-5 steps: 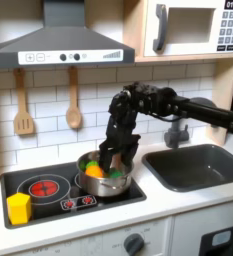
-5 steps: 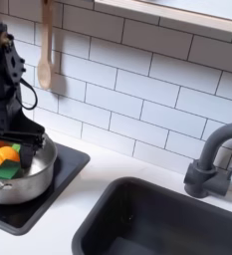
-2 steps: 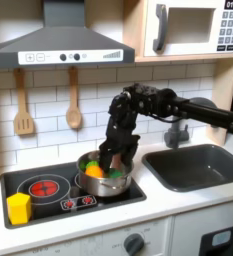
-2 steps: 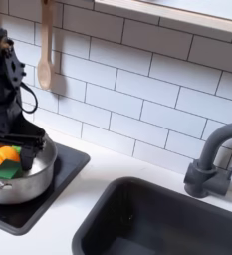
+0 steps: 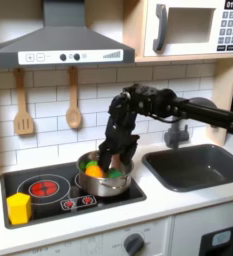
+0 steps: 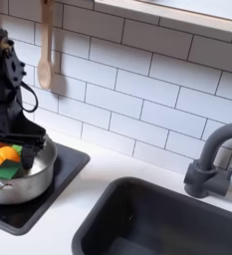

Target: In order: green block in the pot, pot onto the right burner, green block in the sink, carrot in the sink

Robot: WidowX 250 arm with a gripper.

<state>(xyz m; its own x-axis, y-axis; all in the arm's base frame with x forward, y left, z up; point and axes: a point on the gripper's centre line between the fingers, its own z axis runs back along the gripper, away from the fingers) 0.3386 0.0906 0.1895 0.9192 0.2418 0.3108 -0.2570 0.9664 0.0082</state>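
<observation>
White tiles line the wall behind a toy kitchen. Down inside the round shiny steel pot (image 5: 105,176) reaches the black gripper (image 5: 112,160), and I cannot tell if its fingers are spread or pinching. Right by it sit the small bright green block (image 6: 12,168) and the little orange carrot (image 6: 0,157), both in the pot. That pot rests on the black stove (image 5: 48,203). Off to the first exterior view's right is the dark grey sink (image 5: 193,166).

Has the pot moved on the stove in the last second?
No. In both exterior views the pot sits on the same burner, its rim holding the same spot against the stovetop's front edge.
</observation>
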